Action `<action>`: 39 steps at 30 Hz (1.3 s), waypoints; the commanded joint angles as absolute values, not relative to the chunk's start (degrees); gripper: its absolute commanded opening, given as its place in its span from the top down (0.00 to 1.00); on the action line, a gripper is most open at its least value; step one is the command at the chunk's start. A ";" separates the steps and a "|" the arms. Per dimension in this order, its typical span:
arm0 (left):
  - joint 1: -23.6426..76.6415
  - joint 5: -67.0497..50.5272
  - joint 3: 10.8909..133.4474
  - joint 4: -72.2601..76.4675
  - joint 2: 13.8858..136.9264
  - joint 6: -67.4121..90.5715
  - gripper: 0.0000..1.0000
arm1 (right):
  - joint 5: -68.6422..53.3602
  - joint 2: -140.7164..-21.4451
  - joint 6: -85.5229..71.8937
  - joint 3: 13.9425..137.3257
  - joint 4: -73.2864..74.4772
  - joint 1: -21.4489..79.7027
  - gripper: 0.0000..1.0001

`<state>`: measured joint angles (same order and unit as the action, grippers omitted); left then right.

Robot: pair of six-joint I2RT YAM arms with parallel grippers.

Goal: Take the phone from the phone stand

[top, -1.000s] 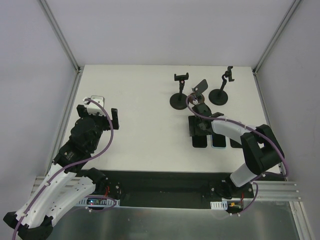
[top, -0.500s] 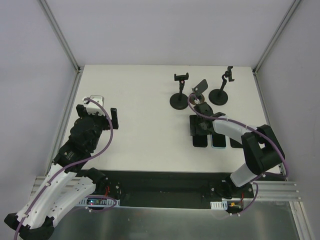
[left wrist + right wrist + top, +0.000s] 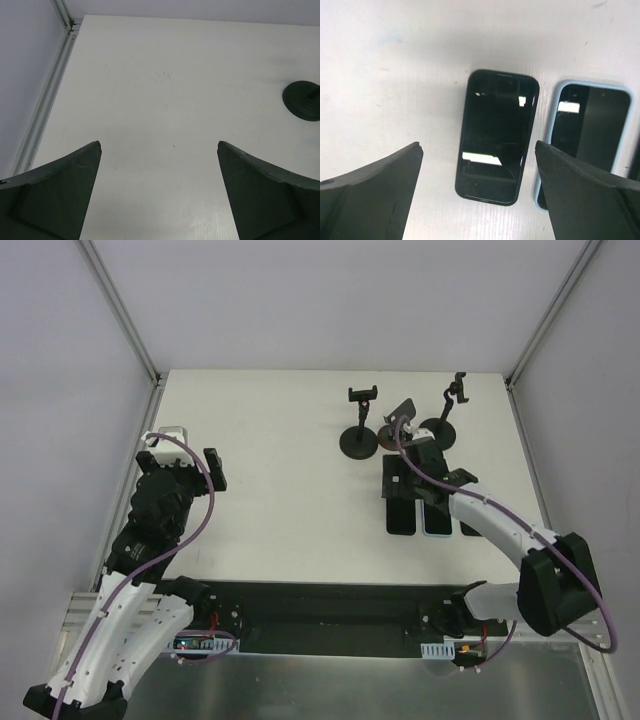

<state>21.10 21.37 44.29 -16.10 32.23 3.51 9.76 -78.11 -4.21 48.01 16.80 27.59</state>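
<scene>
Three black phone stands stand at the back right: the left one [image 3: 360, 438], the middle one [image 3: 402, 413] with a tilted grey holder, and the right one [image 3: 438, 430]. I see no phone in any clamp. A black phone [image 3: 497, 135] lies flat on the table, and it also shows in the top view [image 3: 400, 516]. My right gripper [image 3: 477, 144] is open and empty above it, one finger to each side, and shows in the top view [image 3: 412, 480]. My left gripper [image 3: 182, 462] is open and empty at the far left, as its wrist view [image 3: 159, 143] shows.
A blue-cased phone [image 3: 585, 132] lies right of the black phone, also in the top view [image 3: 437, 521]. A third dark phone [image 3: 470, 526] lies further right. A stand's round base [image 3: 302, 100] sits at the right edge of the left wrist view. The table's left rail [image 3: 47, 100] is close.
My right gripper has drawn back from the table toward the stands, and its elbow has swung right. My left gripper has shifted left and a little back.
</scene>
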 commanded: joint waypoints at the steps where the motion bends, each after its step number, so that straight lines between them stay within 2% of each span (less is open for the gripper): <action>1: 17.59 17.84 44.21 -13.98 30.59 6.59 0.01 | 11.15 -68.59 -2.64 51.24 17.58 27.69 0.04; 6: 16.44 21.52 44.12 -13.45 28.66 6.85 0.01 | 17.74 -56.01 -0.35 51.68 19.77 27.42 0.04; 13: 16.00 29.86 42.98 -12.40 21.03 8.69 0.01 | 31.79 -31.16 5.97 48.70 18.29 27.33 0.04; 22: 15.91 34.80 38.50 -8.18 9.25 6.77 0.01 | 42.88 -11.98 17.48 42.37 15.56 27.33 0.04; 29: 15.73 33.49 34.90 -3.34 2.64 5.10 0.01 | 44.74 -5.98 16.88 32.61 9.15 27.33 0.04; 39: 14.33 33.31 33.84 -2.29 5.01 4.22 0.01 | 43.95 -6.16 19.42 29.54 4.93 27.25 0.04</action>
<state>15.55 33.10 34.20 -5.39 3.44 5.39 42.70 -6.81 17.17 30.92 10.48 27.51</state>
